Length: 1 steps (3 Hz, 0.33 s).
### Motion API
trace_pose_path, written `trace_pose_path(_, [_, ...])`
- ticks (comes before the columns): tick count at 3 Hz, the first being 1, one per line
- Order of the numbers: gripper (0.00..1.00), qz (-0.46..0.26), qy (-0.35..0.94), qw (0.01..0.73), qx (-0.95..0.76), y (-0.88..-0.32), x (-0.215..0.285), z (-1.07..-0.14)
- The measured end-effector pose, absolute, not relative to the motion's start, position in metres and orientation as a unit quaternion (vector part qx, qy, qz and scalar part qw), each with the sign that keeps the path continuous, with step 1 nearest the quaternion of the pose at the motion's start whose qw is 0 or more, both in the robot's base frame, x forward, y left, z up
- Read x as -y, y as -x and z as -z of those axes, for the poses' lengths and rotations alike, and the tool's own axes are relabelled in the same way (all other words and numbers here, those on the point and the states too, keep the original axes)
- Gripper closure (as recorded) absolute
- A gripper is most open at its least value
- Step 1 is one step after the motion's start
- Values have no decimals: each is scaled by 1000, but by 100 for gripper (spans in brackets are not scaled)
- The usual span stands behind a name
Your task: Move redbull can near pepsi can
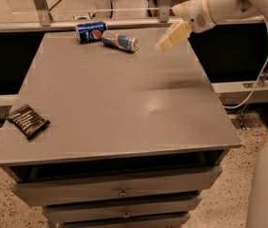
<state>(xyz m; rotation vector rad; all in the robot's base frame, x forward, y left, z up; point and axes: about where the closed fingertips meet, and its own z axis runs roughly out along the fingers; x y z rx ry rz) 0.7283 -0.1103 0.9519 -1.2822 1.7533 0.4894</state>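
Observation:
The redbull can (119, 40) lies on its side at the far end of the grey table (124, 103), slim and silver-blue with its metal top pointing right. The pepsi can (91, 32) lies on its side just left of it and slightly farther back, deep blue with the round logo showing. The two cans are almost touching. My gripper (171, 37) hangs above the table's far right part, well to the right of the redbull can and apart from it. Nothing shows in the gripper.
A dark snack packet (27, 121) lies near the table's left edge. The table has drawers (119, 191) below its front. A low ledge with metal posts (39, 4) runs behind the table. My white arm (234, 4) reaches in from the upper right.

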Motion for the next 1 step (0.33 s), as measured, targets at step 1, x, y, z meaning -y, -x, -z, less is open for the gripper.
trace_pose_path(1, [0, -195, 508, 445, -712, -726, 125, -950])
